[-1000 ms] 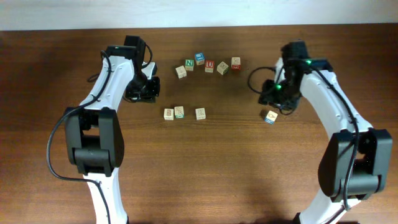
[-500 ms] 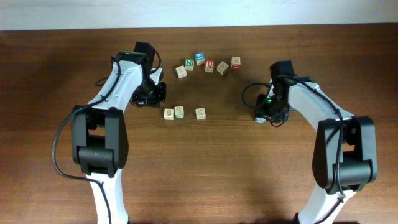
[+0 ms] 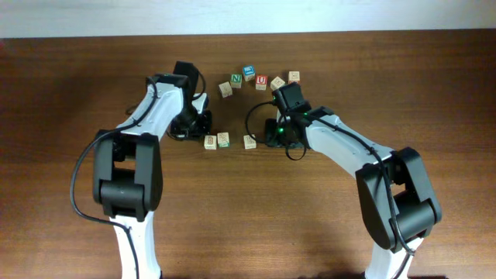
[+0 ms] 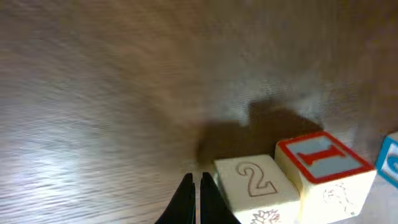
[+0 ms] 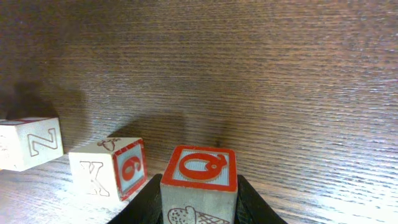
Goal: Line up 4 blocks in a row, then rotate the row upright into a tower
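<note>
Dark brown wood-grain table (image 5: 280, 74), red-bordered Q block (image 5: 199, 180), pale 2 block (image 4: 258, 186), red-framed I block (image 4: 323, 163) with grey-blue face, green N cube (image 3: 235, 78).

Overhead evenly lit, sharp. Left wrist view motion-blurred, pale glare on table (image 4: 56, 155) lower left. Right wrist view crisp; soft shadows upper left.

The overhead camera looks straight down from high above the dark brown wood-grain table (image 3: 434, 93). The left wrist camera sits low and near the table, angled down at the pale wooden cube marked 2 (image 4: 256, 186), which the overhead view shows near the table's middle. The right wrist camera looks steeply down at the table, close behind the red-bordered wooden cube marked Q (image 5: 199, 180).
</note>
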